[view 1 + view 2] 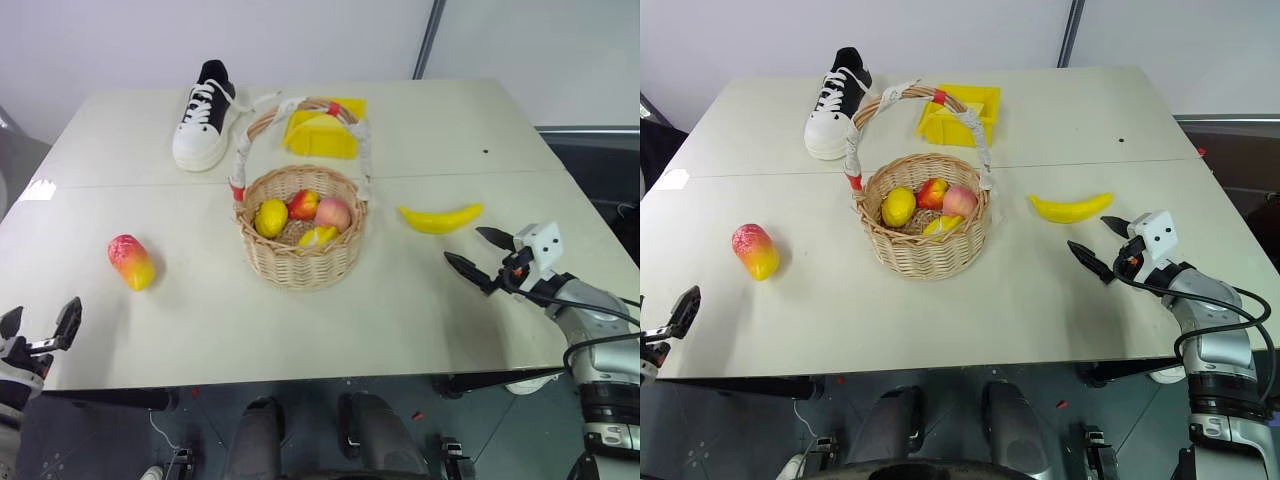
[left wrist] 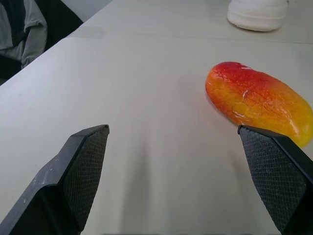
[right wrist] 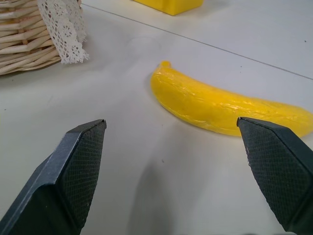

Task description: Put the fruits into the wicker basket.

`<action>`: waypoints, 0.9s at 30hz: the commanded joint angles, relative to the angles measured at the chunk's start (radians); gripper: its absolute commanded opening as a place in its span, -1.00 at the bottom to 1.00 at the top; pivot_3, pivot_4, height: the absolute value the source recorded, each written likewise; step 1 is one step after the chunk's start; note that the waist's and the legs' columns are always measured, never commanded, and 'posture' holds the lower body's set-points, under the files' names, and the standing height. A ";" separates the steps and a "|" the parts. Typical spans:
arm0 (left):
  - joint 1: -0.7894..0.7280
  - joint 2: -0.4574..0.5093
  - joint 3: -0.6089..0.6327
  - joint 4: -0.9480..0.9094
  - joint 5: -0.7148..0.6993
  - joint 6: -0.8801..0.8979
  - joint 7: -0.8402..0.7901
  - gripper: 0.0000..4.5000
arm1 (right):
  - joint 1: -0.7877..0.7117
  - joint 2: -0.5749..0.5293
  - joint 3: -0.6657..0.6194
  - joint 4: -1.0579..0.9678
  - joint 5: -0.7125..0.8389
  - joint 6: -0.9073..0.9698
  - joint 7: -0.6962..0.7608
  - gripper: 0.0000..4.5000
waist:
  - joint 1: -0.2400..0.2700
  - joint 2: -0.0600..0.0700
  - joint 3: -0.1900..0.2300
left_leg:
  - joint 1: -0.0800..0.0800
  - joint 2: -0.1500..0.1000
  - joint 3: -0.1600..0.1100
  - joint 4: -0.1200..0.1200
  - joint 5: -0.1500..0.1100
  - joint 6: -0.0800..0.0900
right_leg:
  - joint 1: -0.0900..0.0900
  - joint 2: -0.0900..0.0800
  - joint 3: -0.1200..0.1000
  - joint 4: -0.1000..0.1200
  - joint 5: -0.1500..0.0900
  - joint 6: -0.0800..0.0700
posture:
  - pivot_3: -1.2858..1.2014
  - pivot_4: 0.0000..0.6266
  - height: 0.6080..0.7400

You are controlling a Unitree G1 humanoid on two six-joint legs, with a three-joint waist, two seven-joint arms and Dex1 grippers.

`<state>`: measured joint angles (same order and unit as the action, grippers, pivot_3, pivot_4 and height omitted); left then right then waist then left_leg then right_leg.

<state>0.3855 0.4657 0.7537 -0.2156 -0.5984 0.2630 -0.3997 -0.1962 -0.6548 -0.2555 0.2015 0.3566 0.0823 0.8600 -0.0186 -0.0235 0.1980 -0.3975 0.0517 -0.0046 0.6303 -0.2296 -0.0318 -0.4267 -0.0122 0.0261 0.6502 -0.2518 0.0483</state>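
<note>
1. The banana (image 1: 440,218) lies on the table (image 1: 300,330), right of the basket (image 1: 300,255).
2. The mango (image 1: 131,262) lies left of it.
3. Both grippers, right (image 1: 480,255) and left (image 1: 40,325), gape wide, holding nothing.
4. Next, I think: right one reaches, pinches the banana.

Pale table (image 1: 420,130) before a white wall (image 1: 200,30), dark floor (image 1: 600,170) beyond.
</note>
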 commanded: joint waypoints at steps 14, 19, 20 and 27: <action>-0.100 -0.008 -0.009 -0.144 -0.072 0.163 0.150 1.00 | -0.047 -0.015 0.020 -0.068 0.005 -0.007 0.019 0.99 | 0.001 0.000 0.000 | 0.000 0.000 0.000 0.000 0.000 0.000 | 0.000 0.000 0.000 0.000 0.000 0.000 | 0.03 -0.52 1.00; -0.188 0.005 -0.074 -0.241 -0.048 0.328 0.320 1.00 | -0.065 -0.060 0.010 -0.198 0.089 0.096 0.078 0.99 | 0.002 0.000 0.000 | 0.000 0.000 0.000 0.000 0.000 0.000 | 0.001 0.000 0.000 0.001 0.000 0.000 | 0.03 -0.52 1.00; -0.207 0.003 -0.076 -0.246 -0.048 0.352 0.348 1.00 | -0.063 -0.068 0.004 -0.228 0.112 0.126 0.086 0.99 | 0.003 0.000 0.000 | 0.000 0.000 0.000 0.000 0.000 0.000 | 0.001 0.000 0.000 0.001 0.001 0.000 | 0.03 -0.52 1.00; -0.381 -0.035 -0.095 -0.225 -0.051 0.514 0.533 1.00 | -0.057 -0.146 0.043 -0.590 0.325 0.379 0.131 0.99 | 0.000 -0.001 -0.001 | 0.001 0.000 -0.001 0.000 0.000 0.000 | 0.001 0.001 0.000 0.002 0.001 0.002 | 0.03 -0.52 1.00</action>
<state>0.0175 0.4301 0.6506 -0.4150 -0.6431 0.7458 0.1020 -0.2314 -0.7873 -0.2091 -0.3142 0.6246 0.4221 0.9933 -0.0183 -0.0249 0.1972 -0.3966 0.0517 -0.0056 0.6303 -0.2295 -0.0318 -0.4258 -0.0113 0.0261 0.6518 -0.2503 0.0509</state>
